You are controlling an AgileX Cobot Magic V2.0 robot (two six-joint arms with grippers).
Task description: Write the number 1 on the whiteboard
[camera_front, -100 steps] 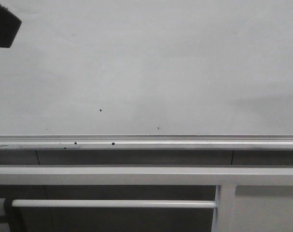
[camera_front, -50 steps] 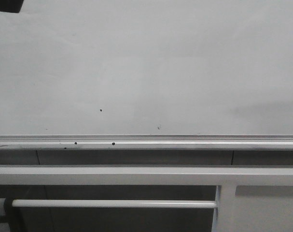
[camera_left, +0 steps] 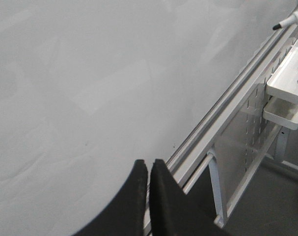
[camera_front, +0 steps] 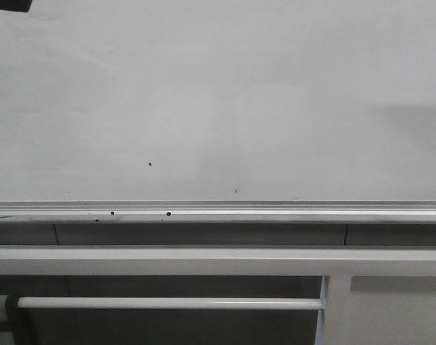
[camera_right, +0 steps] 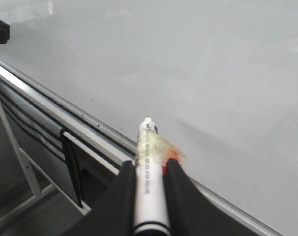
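The left gripper [camera_left: 149, 169] had its 2 black fingers [camera_left: 136, 196] pressed almost together, only a thin slit between them and nothing held there. In the front view just a dark corner of that arm [camera_front: 9, 5] showed at the top left edge. The right gripper [camera_right: 149, 172] was clamped on a white marker [camera_right: 149, 187], its 2 black fingers [camera_right: 123, 196] flanking the barrel, the tip pointing forward past them.

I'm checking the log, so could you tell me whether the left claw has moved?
Yes: the left claw has risen toward the top edge, away from the silver ledge.
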